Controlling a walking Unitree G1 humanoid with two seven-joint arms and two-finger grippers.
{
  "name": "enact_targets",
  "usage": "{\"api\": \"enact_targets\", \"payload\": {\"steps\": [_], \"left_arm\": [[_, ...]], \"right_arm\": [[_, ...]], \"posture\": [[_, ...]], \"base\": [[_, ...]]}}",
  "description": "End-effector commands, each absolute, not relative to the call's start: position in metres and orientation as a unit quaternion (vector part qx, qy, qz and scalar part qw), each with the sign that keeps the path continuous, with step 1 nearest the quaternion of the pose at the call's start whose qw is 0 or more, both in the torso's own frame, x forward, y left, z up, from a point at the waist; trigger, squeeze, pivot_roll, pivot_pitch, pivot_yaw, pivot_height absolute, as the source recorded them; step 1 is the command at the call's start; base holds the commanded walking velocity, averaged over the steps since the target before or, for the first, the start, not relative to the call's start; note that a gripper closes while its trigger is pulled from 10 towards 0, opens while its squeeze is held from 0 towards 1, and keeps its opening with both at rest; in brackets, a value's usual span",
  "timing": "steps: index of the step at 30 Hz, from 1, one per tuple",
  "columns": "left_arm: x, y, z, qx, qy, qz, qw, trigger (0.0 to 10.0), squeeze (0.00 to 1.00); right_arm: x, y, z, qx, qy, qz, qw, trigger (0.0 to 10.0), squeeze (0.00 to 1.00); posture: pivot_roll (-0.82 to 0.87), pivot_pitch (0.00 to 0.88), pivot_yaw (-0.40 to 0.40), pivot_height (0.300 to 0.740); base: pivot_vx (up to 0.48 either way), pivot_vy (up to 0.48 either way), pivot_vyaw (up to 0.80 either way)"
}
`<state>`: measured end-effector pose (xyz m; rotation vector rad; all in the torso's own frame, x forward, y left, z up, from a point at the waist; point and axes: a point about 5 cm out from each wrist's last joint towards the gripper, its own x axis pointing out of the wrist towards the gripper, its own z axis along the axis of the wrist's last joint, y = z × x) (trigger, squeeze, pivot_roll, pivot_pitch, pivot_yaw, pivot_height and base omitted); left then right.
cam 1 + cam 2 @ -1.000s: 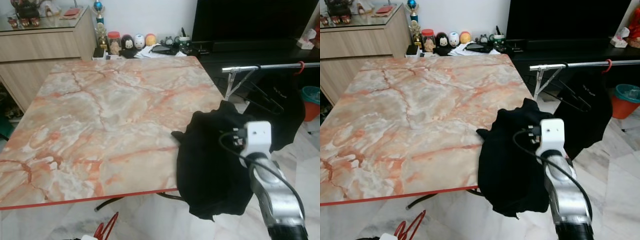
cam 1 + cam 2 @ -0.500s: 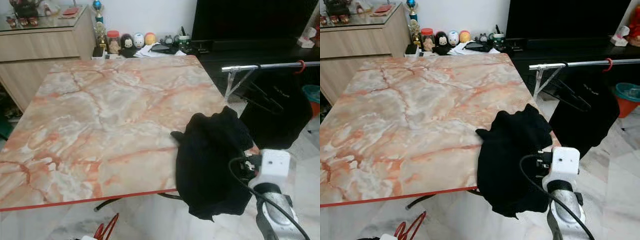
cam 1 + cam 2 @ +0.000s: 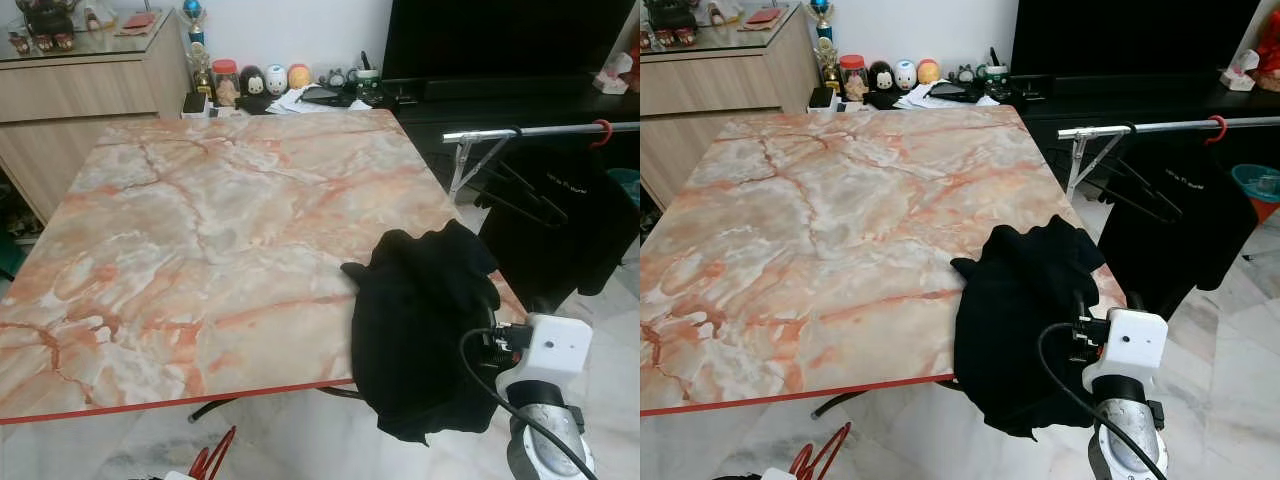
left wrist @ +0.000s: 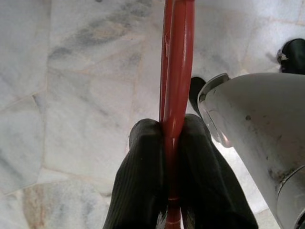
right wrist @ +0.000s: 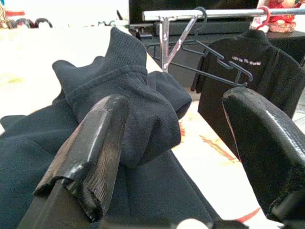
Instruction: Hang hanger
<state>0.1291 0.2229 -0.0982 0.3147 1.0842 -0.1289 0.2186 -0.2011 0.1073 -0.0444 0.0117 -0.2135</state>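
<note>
The left gripper (image 4: 172,143) is clenched on the red hanger (image 4: 175,71), held low over the marble floor (image 4: 71,95) below the table's near edge; the hanger's tip shows there in the head view. The right gripper (image 5: 176,157) is spread wide, aimed at the black garment (image 3: 420,330) slumped over the table's (image 3: 200,230) front edge near its right corner. Much of the cloth already hangs off that edge, so a push or a shallow pinch could drag it to the floor. The rail (image 3: 540,130) stands well apart to the right, already carrying a black hanger (image 3: 520,195) and a shirt (image 3: 565,220); swinging the red hanger up could snag those.
</note>
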Motion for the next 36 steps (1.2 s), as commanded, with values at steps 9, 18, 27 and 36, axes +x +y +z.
{"api": "enact_targets", "payload": {"steps": [9, 18, 27, 36], "left_arm": [[0.117, 0.221, -0.103, 0.161, 0.536, -0.065, 0.826, 10.0, 0.0], [0.115, 0.22, -0.104, 0.165, 0.542, -0.064, 0.822, 10.0, 0.0], [0.115, 0.22, -0.104, 0.162, 0.542, -0.064, 0.822, 10.0, 0.0], [0.117, 0.219, -0.104, 0.159, 0.541, -0.064, 0.823, 10.0, 0.0]], "right_arm": [[0.213, -0.204, 0.111, -0.035, -0.016, -0.105, 0.994, 10.0, 0.0], [0.218, -0.206, 0.114, -0.045, -0.028, -0.101, 0.993, 10.0, 0.0], [0.222, -0.21, 0.117, -0.048, -0.036, -0.107, 0.992, 10.0, 0.0], [0.226, -0.212, 0.115, -0.047, -0.034, -0.114, 0.992, 10.0, 0.0]], "posture": [[-0.12, 0.0, -0.028, 0.74], [-0.12, 0.0, -0.031, 0.74], [-0.12, 0.0, -0.037, 0.74], [-0.13, 0.0, -0.038, 0.74]], "base": [[0.0, -0.075, 0.0], [0.0, -0.38, 0.0], [0.0, -0.471, 0.0], [0.0, -0.48, 0.0]]}}
